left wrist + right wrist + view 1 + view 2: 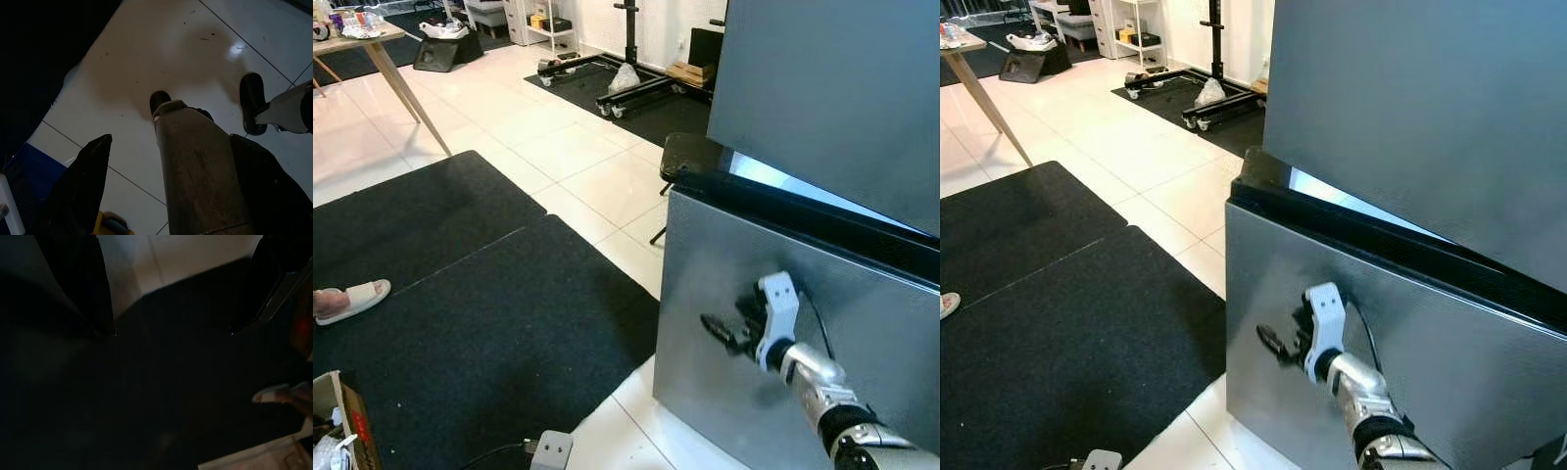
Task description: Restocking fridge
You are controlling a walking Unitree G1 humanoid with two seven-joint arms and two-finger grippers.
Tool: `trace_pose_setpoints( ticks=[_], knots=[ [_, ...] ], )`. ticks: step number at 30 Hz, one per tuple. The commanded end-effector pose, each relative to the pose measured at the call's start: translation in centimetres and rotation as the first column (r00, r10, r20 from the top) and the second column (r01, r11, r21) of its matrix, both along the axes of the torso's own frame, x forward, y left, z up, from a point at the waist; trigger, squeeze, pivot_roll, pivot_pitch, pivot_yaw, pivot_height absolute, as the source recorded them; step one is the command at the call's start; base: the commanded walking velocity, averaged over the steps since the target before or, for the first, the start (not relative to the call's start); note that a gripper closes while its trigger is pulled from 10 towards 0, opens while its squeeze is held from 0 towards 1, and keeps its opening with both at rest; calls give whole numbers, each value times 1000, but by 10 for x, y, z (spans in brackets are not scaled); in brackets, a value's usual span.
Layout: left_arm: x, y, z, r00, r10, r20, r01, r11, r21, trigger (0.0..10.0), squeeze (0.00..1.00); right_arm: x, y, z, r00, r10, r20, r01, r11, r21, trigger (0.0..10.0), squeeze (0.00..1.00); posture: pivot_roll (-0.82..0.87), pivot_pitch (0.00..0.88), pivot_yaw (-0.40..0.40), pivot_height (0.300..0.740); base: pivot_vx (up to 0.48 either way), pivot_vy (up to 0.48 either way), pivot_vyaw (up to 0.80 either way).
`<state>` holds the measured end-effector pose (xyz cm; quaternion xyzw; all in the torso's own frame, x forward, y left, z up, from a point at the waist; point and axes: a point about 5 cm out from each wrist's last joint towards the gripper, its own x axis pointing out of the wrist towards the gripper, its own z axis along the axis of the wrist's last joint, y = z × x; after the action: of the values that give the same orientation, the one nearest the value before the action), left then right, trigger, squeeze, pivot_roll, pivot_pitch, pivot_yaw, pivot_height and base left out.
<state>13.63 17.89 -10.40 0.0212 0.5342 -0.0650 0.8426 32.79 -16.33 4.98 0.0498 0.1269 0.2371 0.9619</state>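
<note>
The fridge has a tall grey upper door (832,98) and a silver lower door (724,284). The lower door stands ajar, with a dark gap and a bright strip (773,176) along its top edge. My right gripper (717,328) hovers open just in front of the lower door's face, near its left side, with nothing between its fingers. Its wrist view looks past the two spread fingers (78,289) at a black mat. My left gripper (171,142) hangs idle and open over white tiles beside my own leg (195,171).
Black mats (480,323) cover the floor left of the fridge, with white tiles beyond. A person's foot in a white slipper (347,299) rests at the left edge. A cardboard box (337,421), a black stool (690,157), a wooden table (372,44) and a wheeled stand (626,78) are around.
</note>
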Motion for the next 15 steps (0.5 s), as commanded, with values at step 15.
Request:
trace_pose_setpoints(
  ticks=[15],
  knots=[
    [-7, 1, -2, 1000, 0, -16, 0, 1000, 6, 10000, 0, 34, -12, 44, 973, -179, 146, 193, 978, -83, 10000, 0, -17, 0, -35, 738, 0, 0, 0]
  ],
)
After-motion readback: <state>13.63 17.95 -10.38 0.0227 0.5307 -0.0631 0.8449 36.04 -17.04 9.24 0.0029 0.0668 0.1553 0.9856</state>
